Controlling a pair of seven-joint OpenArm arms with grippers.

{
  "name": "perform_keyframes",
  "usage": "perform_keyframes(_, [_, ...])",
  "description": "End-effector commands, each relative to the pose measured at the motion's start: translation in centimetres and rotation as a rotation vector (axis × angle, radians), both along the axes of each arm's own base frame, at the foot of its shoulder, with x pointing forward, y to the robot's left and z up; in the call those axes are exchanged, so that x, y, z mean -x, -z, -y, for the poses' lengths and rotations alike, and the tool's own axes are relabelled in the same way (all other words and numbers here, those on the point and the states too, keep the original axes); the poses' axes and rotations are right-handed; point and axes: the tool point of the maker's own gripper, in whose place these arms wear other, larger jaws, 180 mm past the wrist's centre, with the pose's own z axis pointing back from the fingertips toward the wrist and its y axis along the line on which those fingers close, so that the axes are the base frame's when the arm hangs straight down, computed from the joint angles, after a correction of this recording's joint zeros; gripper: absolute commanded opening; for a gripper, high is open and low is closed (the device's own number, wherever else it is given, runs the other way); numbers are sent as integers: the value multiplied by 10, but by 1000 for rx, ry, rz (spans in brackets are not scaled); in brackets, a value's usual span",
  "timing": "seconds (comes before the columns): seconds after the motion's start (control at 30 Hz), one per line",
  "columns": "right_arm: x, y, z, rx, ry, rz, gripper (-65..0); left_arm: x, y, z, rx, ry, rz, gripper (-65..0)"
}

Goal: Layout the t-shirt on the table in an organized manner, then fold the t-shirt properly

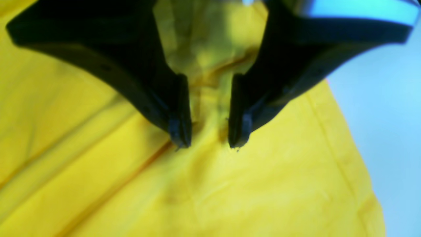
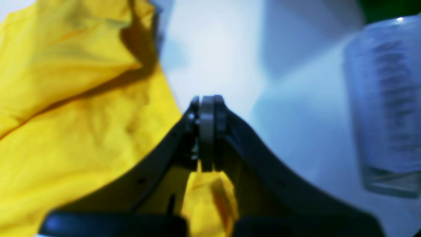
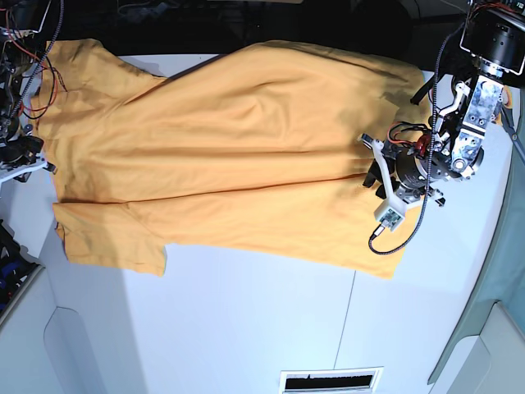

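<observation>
The orange-yellow t-shirt [image 3: 246, 148] lies spread across the far half of the white table [image 3: 246, 328], creased along its length, with one sleeve at the near left. My left gripper [image 3: 373, 176] stands over the shirt's right end. In the left wrist view its gripper [image 1: 209, 135] is open, with both tips above the t-shirt [image 1: 230, 184] and a low ridge of cloth below the gap. My right gripper [image 3: 29, 160] is at the shirt's left edge. The right wrist view shows that gripper [image 2: 207, 131] shut, with nothing between its fingers.
A thin dark seam [image 3: 349, 320] runs across the bare near part of the table, and a slotted vent [image 3: 328, 382] sits at the front edge. A blurred translucent cylinder [image 2: 384, 108] stands right of my right gripper. Loose cables [image 3: 25, 74] hang at the far left.
</observation>
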Motion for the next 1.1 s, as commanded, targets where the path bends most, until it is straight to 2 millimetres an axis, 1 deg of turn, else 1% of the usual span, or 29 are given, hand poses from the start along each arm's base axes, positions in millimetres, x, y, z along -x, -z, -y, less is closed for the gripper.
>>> perform_keyframes(0.0, [-10, -17, 6, 2, -11, 43, -650, -8, -10, -6, -12, 2, 27, -424])
perform_keyframes(0.1, [-7, -9, -13, -98, -64, 12, -650, -6, -11, -13, -8, -6, 14, -424])
perform_keyframes(0.2, [-10, -8, -34, -182, -146, 28, -650, -2, -11, -22, -13, -17, -10, -425])
perform_keyframes(0.3, [-13, -10, -52, -228, -216, 63, -650, 6, -7, -32, -28, -24, -38, -425])
perform_keyframes(0.4, [-13, -3, -75, -263, -287, 63, -650, 19, 1, -39, -45, -24, -68, -444])
perform_keyframes(0.5, [-9, 13, -89, -292, -303, 27, -650, 32, 9, -40, -46, -22, -96, -470])
perform_keyframes(0.63, [0, 45, -99, -291, -317, -22, -650, 43, 17, -31, -17, -17, -95, -550])
perform_keyframes(0.73, [9, 68, -105, -276, -328, -53, -650, 45, 30, -38, -31, -57, -114, -605])
perform_keyframes(0.8, [10, 77, -107, -266, -333, -59, -650, 41, 43, -45, -47, -96, -137, -642])
perform_keyframes(0.87, [7, 80, -104, -253, -331, -61, -650, 28, 54, -46, -50, -122, -151, -650])
perform_keyframes(0.97, [-7, 74, -97, -219, -335, -45, -650, 1, 65, -40, -30, -154, -170, -650])
perform_keyframes(1.07, [-24, 64, -91, -188, -340, -28, -650, -27, 67, -34, 3, -201, -181, -650])
